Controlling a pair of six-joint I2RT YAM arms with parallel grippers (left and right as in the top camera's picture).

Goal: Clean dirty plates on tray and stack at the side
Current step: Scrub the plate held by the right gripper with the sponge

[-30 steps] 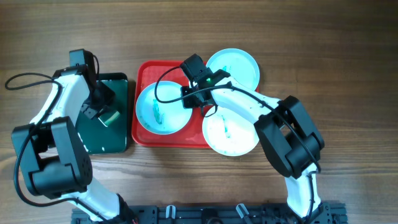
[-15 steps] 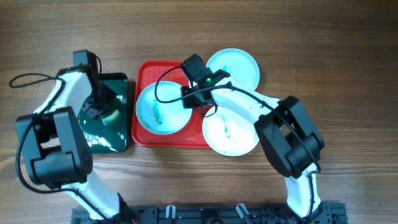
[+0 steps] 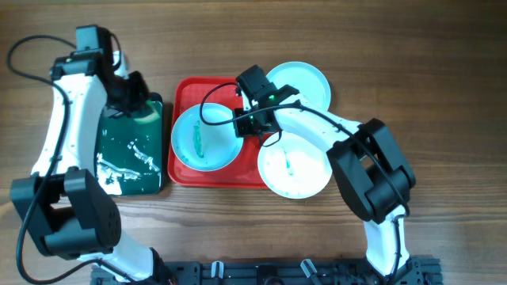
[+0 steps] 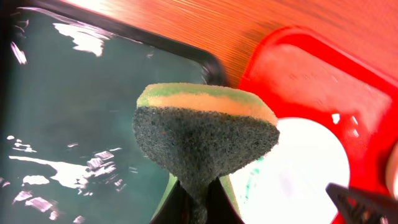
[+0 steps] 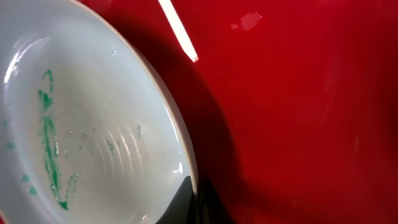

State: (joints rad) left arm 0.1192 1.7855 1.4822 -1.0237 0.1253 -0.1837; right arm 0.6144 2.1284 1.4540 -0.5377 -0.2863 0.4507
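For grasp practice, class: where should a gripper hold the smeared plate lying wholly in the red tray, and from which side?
Pinch the plate by its right rim, coming from above over the bare tray floor. It lies flat and shallow, so only its raised lip offers a hold, and its left edge crowds the tray wall.

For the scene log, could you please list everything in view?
Left plate: one, pale with teal smear, in tray.
Lower plate: one, pale with teal smear, overlapping tray's lower right corner.
Upper plate: one, pale, overlapping tray's upper right corner.
Tray: one, red, mid-table.
Green tray: one, dark green, left of tray.
Sponge: one, green-yellow with dark scrub face, over green tray's corner.
Table: one, brown wood, beneath everything.
Left gripper: one, black, shut on sponge.
Right gripper: one, black, pinching left plate's right rim.
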